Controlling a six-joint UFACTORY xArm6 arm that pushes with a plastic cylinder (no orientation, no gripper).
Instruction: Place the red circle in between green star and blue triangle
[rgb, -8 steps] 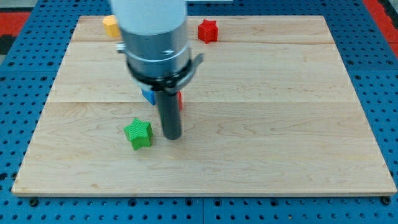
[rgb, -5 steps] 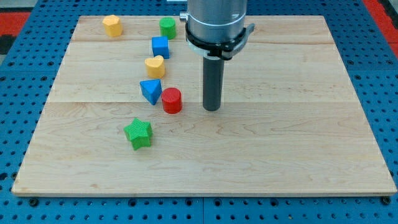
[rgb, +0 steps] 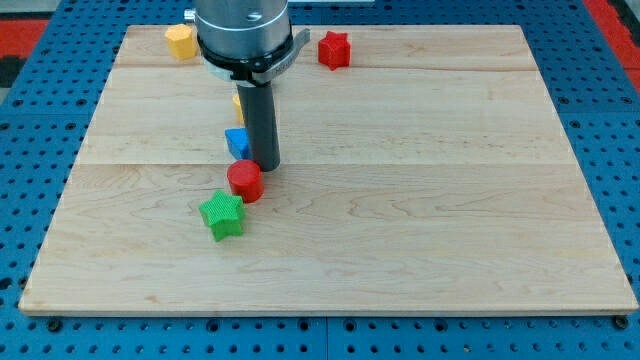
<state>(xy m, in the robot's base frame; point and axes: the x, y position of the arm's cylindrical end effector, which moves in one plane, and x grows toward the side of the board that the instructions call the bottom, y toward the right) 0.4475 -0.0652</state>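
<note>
Down at the centre-left of the frame, my tip (rgb: 264, 166) rests on the board (rgb: 450, 200), just above and to the right of the red circle (rgb: 244, 181) and so close that I cannot tell whether the two touch. It is a plain dark rod with nothing to spread or pinch; it holds no block, only stands upright beside them.

That circle is a short, glossy red cylinder seen from above, with a round flat top and a slightly darker side wall. It sits between two blocks on a slanting line: the green star (rgb: 222, 215) lies just below and to its left, nearly touching, and the blue triangle (rgb: 237, 143) is just above it, partly hidden behind the rod so only its left part shows.

Higher up, a sliver of a yellow block (rgb: 237, 103) peeks out to the left of the rod; its shape is hidden. Near the upper left corner of the board sits another yellow block (rgb: 179, 41), its form too small to name with confidence. Toward the top centre, right of the arm's grey collar (rgb: 245, 35), a red star (rgb: 334, 49) rests well apart from the rest. A blue pegboard (rgb: 610, 120) frames the pale wooden board on all sides.
</note>
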